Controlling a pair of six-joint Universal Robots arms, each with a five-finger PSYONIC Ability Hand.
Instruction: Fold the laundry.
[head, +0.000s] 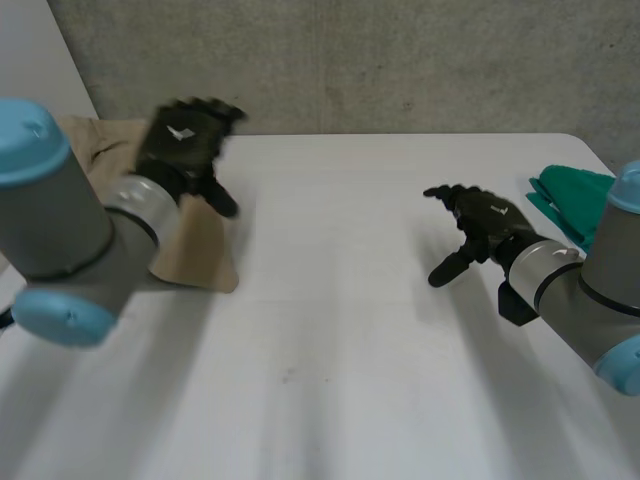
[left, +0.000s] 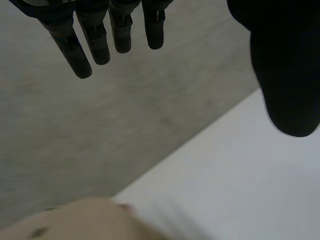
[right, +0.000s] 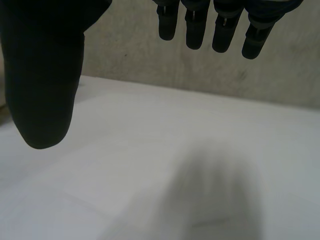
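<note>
At the far left of the white surface (head: 330, 330), our left robot hand (head: 185, 145) hovers open, empty, above the crumpled tan cloth (head: 205, 258); our right robot hand (head: 485, 222), also open, hangs near the green cloth (head: 570, 198). We should pinch a tan corner.

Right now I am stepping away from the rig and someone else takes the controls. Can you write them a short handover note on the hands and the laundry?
Left hand: open, fingers straight, holding nothing, above the beige fabric cloth at the far left of the white table.
Right hand: open, holding nothing, over bare table on the right side.
Green fabric cloth: at the table's right edge, beside the right arm.
Done: no fold is under way; whether either cloth is already folded, I cannot tell.
Left: probably grasp the beige cloth first, since the left hand is nearest it, then check the green one.
</note>
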